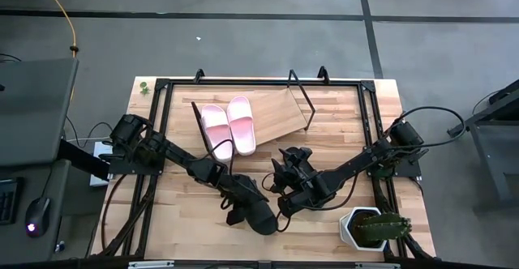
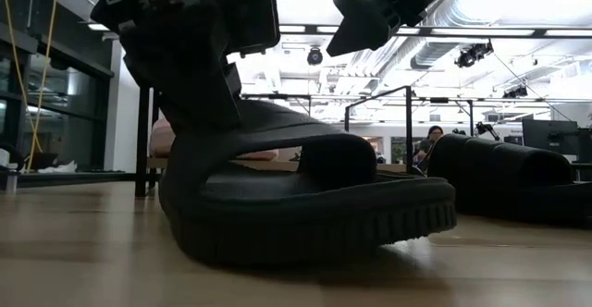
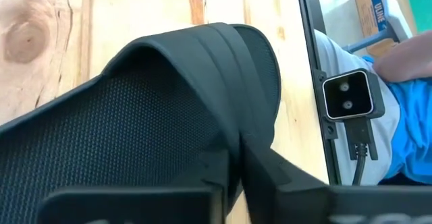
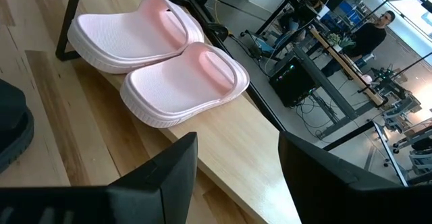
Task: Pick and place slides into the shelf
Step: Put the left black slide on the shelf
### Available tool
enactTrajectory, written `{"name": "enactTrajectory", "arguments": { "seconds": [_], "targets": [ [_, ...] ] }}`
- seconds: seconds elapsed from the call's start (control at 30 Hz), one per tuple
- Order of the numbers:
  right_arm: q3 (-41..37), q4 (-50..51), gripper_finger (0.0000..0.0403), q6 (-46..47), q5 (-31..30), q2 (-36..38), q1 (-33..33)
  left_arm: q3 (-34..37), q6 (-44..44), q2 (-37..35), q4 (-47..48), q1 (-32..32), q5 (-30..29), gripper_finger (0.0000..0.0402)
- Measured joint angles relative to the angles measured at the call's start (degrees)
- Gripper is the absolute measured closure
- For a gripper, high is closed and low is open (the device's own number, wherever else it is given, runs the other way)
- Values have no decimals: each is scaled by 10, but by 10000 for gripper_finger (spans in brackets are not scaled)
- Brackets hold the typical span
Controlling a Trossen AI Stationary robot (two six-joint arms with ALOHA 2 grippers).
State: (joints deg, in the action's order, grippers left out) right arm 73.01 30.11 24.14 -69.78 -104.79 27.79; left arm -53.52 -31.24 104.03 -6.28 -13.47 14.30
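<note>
**Black slide gripped by the left arm in front of the shelf**

The shelf, a light wooden board on a thin black wire frame, is taken here as the landmark. Two pale pink slides are seen lying side by side on its left part, touching each other, with the open toes pointing toward the back edge of the table. The same pink pair is seen in the right wrist view, resting on the board. The right part of the board is bare wood.

In front of the shelf, toward the near edge of the table, one black slide is found. The left gripper is closed on it: in the left wrist view the dark fingers are pressed together on the edge of the wide strap of this slide. In the low view the sole of the slide is seen touching the tabletop, while the gripper is clamped on the heel side from above.

The second black slide is seen just beside the first one, to its right in the low view; in the high view it is mostly hidden under the right arm. The right gripper is held in front of the shelf, near its middle, with the fingers half open and nothing between them.

A potted cactus stands well apart from the shelf, at the front right corner of the table.
</note>
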Motion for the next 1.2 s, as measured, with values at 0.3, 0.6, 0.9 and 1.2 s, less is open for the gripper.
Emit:
{"name": "enactTrajectory", "arguments": {
  "seconds": [0.3, 0.6, 0.9, 1.2],
  "targets": [
    [0, 0, 203, 0, 0, 0, 0, 0, 8, 0, -1, 0, -1, 373],
    [0, -2, 203, -2, 2, 0, 1, -23, 11, 0, 5, 13, 1, 389],
    [0, 1, 203, -33, -16, 0, 24, -31, 15, 0, 20, 12, 12, 394],
    [1, 9, 203, -63, -30, 31, 74, -31, 26, -15, 54, 15, 11, 398]
  ]
}}
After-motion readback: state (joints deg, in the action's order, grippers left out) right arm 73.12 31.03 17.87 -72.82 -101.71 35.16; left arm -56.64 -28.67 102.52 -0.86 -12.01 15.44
